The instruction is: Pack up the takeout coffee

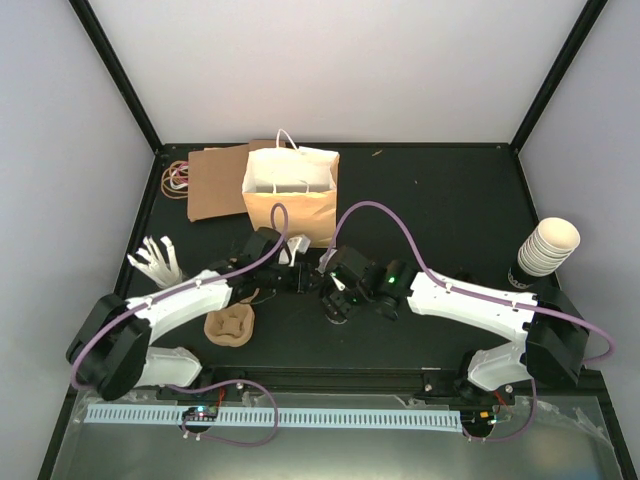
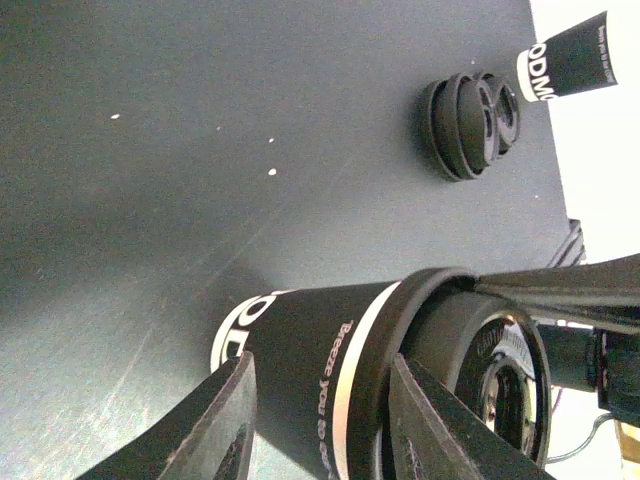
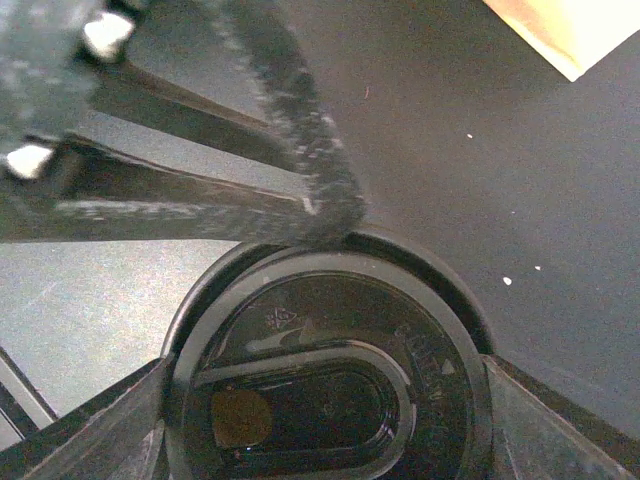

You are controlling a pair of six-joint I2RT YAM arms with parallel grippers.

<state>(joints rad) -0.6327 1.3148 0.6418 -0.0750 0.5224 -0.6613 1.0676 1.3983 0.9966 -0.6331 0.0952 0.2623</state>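
One takeout coffee [image 2: 300,370], a dark cup with a white band and a black lid [image 3: 330,390], stands on the black table in the middle. My right gripper [image 3: 325,420] is above it, its fingers [image 3: 100,430] pressed on both sides of the lid. My left gripper [image 2: 320,390] is turned on its side, its fingers [image 2: 225,425] apart, with the tips against the cup's wall and lid rim. In the top view the two grippers, left [image 1: 303,280] and right [image 1: 335,300], meet and hide the cup. No other lidded cup shows.
An open paper bag [image 1: 290,195] stands behind the grippers. The brown pulp tray [image 1: 230,325] lies at front left. A stack of lidless cups [image 1: 545,248] stands at the right and shows in the left wrist view [image 2: 570,60], with loose black lids [image 2: 470,120] nearby. Cardboard [image 1: 215,185] and white cutlery [image 1: 155,262] lie at the left.
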